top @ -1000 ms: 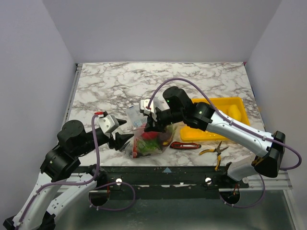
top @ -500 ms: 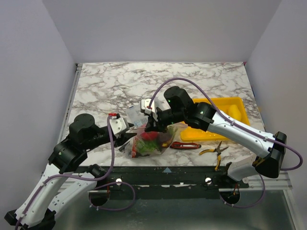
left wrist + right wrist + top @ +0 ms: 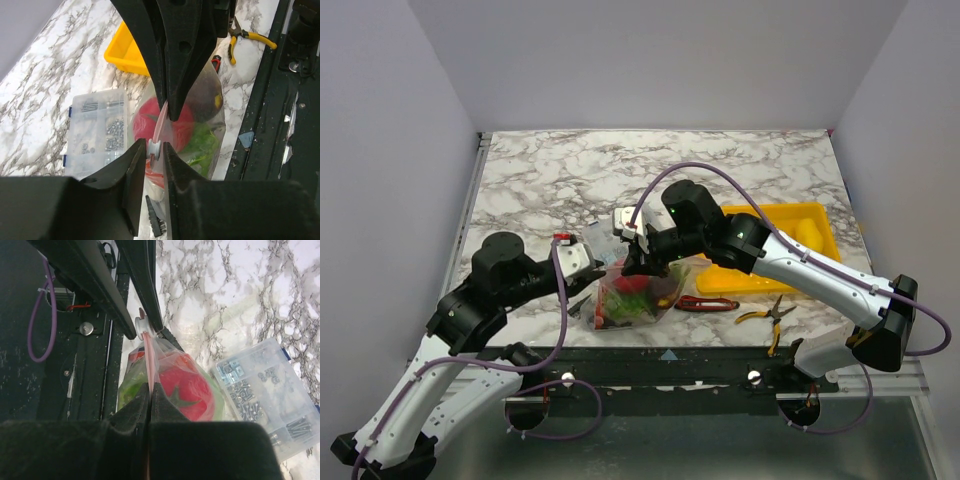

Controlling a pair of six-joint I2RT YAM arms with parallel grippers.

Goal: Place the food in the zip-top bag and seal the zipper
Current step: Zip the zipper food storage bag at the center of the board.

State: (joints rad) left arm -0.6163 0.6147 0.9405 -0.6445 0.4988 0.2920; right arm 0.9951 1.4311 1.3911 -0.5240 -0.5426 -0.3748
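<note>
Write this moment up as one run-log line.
phase: sealing | food: inside zip-top bag | right gripper: shut on zipper | left gripper: jaws around white slider, grip unconfirmed

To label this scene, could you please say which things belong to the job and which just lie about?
Job: clear floppy zip-top bag, pinkish-red zipper strip, red toy tomato.
Lying about: yellow plastic tray, clear compartment box, yellow-handled pliers, red-handled knife.

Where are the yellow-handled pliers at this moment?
In the top view the pliers lie on the right side near the front edge, just right of the knife and in front of the yellow tray.
</note>
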